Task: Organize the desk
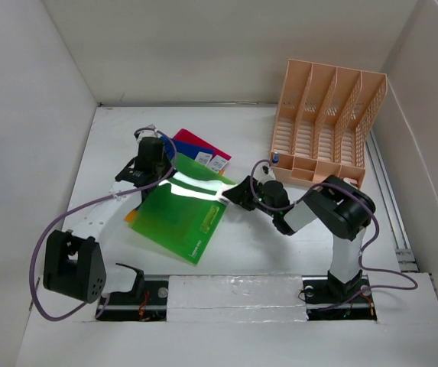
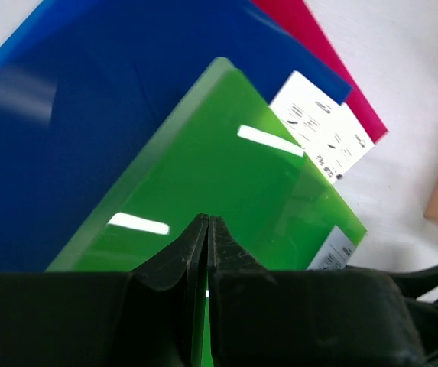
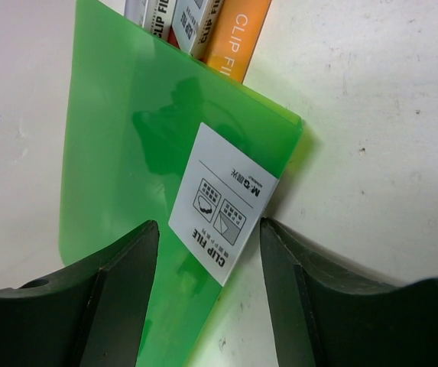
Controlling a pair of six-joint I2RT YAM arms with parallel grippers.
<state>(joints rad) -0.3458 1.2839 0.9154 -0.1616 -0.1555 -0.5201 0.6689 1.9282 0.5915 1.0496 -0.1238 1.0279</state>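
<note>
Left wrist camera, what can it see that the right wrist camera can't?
Only the left wrist view shows more than the labelled ends of the blue folder and the red folder, and both fingers of the left end effector, shut clear of the green folder. Only the right wrist view shows an orange folder; the right end effector, open at the green folder's corner, shows in both. Both show the green folder and the white desk.

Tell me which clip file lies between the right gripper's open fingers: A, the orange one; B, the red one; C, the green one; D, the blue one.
C: in the right wrist view the green clip file, with its white label, lies between the spread fingers of the right gripper, while the orange clip file is beyond them.
</note>
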